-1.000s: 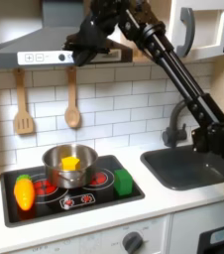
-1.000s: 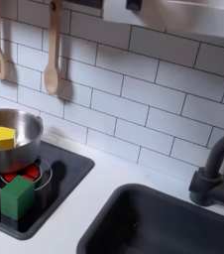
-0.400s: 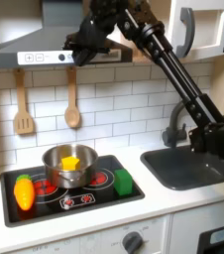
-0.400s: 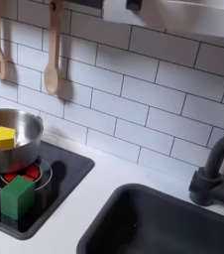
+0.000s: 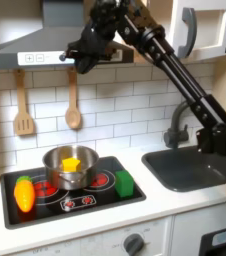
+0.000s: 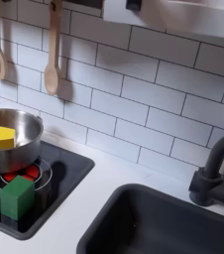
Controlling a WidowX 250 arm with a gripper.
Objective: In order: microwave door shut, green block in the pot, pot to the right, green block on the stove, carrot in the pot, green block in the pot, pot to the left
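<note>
Tool [image 5: 78,52] hangs high by the grey hood, its opening unclear. Small bright green plastic block [image 5: 124,183] [image 6: 17,198] stands on the black cooktop [image 5: 103,199] [image 6: 66,171], right of the shiny steel pot [image 5: 69,166] [image 6: 17,136].

Pot [image 5: 70,166] shiny steel; green block [image 6: 17,197] smooth plastic; stove [image 5: 105,200] glossy black.

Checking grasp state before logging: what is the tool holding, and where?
Nothing. The tool hangs high by the hood; the green block sits on the stove.
</note>
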